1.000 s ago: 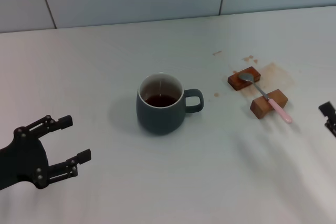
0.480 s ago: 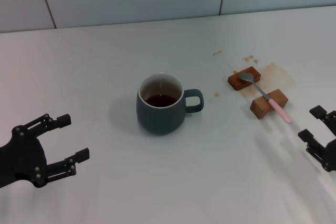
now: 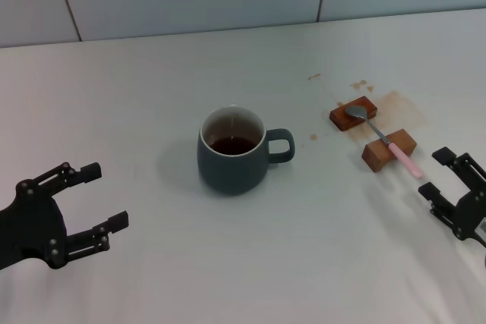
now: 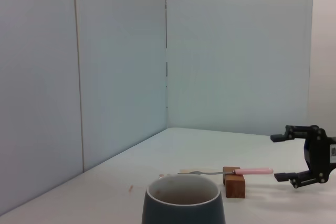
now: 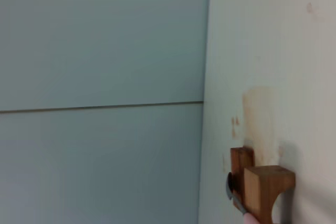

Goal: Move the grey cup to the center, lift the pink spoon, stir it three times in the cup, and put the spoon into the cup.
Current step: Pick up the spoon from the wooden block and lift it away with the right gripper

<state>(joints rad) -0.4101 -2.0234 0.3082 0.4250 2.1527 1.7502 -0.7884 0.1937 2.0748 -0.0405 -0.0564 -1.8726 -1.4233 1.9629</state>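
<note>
Head view: dark liquid in grey cup (image 3: 231, 150) — both grippers' fingers wide, right gripper (image 3: 443, 175) near pink spoon (image 3: 386, 139).

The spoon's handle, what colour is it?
Pale pink; the pink spoon has a grey metal bowl and neck. The head view shows it best.

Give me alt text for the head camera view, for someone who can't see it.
A grey cup holding dark liquid stands mid-table, handle toward the robot's right. To its right, a pink spoon rests across two wooden blocks beside brown stains. The open right gripper is near the spoon's handle end, not touching; the open left gripper hangs at the near left.
</note>
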